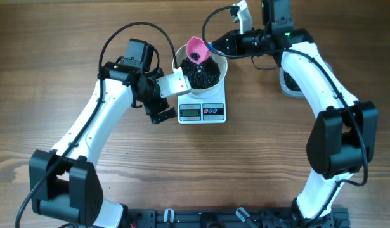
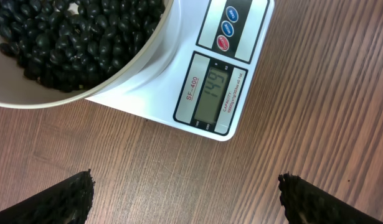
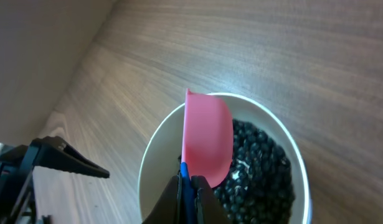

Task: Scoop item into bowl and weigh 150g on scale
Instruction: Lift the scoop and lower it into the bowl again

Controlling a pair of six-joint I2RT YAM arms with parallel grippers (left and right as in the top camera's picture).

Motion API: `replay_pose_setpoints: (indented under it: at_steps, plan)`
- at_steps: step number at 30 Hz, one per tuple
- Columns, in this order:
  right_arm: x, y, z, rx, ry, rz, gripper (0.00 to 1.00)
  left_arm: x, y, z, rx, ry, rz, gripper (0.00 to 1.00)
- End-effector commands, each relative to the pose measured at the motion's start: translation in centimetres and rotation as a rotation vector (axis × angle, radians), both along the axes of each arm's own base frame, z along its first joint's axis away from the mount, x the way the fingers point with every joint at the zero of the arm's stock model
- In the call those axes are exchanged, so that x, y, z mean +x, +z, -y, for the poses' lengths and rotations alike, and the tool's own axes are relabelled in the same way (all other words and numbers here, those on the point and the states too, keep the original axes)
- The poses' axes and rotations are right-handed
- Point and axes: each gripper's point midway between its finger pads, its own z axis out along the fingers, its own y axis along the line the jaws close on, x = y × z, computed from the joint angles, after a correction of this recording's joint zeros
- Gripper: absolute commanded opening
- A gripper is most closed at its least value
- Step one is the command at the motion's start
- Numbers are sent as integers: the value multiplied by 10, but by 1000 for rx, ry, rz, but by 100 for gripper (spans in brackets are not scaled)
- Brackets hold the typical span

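Scoop (image 3: pixel 208 140) hangs directly over the bowl (image 1: pixel 223 66), pinched in my right tool (image 3: pixel 190 199). Left tool (image 2: pixel 186 190) gapes empty beside the bowl.

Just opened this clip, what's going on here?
The right gripper is shut on the handle of the pink scoop, holding it over the white bowl of black beans, which sits on the scale. The display appears to read 149, just short of target. The left gripper is open, hovering beside the scale, holding nothing.
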Motion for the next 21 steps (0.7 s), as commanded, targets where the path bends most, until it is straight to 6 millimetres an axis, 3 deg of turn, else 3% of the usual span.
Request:
replay_pose_setpoints:
  at_steps: [1, 6, 21]
  plan:
    - [-17, 5, 4, 26, -28, -117, 4, 0, 1, 4, -19, -21, 1, 100]
    - [-42, -11, 9, -8, -31, -266, 4, 0, 1, 4, -19, -21, 1, 100]
    - [-55, -18, 12, -24, -38, -348, 4, 0, 1, 4, -19, -21, 1, 100]
